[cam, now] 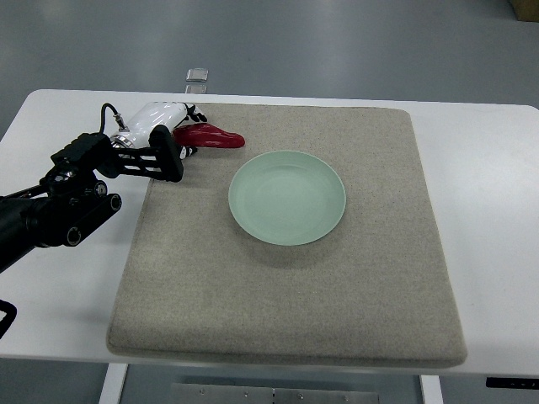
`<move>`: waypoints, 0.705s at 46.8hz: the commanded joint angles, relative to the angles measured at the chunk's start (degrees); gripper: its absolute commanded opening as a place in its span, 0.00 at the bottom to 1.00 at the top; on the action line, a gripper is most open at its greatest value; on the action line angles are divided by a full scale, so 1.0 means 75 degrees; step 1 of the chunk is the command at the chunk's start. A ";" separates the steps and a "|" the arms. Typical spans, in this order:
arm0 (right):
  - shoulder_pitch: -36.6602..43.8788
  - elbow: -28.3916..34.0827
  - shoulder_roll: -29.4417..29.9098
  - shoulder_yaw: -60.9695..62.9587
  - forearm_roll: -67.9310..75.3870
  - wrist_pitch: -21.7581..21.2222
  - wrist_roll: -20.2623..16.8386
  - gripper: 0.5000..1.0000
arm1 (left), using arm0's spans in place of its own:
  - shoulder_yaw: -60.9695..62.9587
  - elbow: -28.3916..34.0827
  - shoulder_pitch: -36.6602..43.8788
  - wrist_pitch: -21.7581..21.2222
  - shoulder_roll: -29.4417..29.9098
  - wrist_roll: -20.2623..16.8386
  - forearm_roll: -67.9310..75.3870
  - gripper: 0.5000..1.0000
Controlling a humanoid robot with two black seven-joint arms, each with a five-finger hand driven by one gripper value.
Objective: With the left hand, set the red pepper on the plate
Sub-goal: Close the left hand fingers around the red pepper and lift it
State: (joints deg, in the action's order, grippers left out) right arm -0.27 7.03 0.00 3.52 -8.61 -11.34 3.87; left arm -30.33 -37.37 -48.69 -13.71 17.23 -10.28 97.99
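Here we log one left hand (173,126), reaching in from the left edge over the far left corner of the mat (286,278), its fingers closed around the stem end of one red pepper (212,136). One pale green plate (287,198) sits mid-mat, holding nothing. The pepper lies just beyond its rim. One white desk (488,210) carries all.

My left arm (59,202) reaches in from the left edge, black forearm angled up and to the right. My left hand (164,126), in its white shell, has its fingers (189,135) curled around the red pepper (215,136), gripping its near end.
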 commanded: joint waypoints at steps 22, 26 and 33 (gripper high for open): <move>0.0000 0.0000 0.0000 0.0000 0.0000 0.0000 0.0000 0.86 | 0.0036 -0.0010 -0.0024 0.0011 -0.0094 0.0000 -0.0045 0.43; 0.0000 0.0000 0.0000 0.0000 0.0000 0.0000 0.0000 0.86 | 0.0036 0.0002 -0.0059 0.0011 -0.0094 -0.0012 -0.0045 0.43; 0.0000 0.0000 0.0000 0.0000 0.0000 0.0000 0.0000 0.86 | 0.0036 -0.0010 -0.0059 0.0011 -0.0106 -0.0059 -0.0045 0.42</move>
State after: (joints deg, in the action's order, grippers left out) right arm -0.26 7.03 0.00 3.52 -8.61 -11.34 3.87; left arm -30.07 -37.40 -49.15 -13.63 16.52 -10.62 97.64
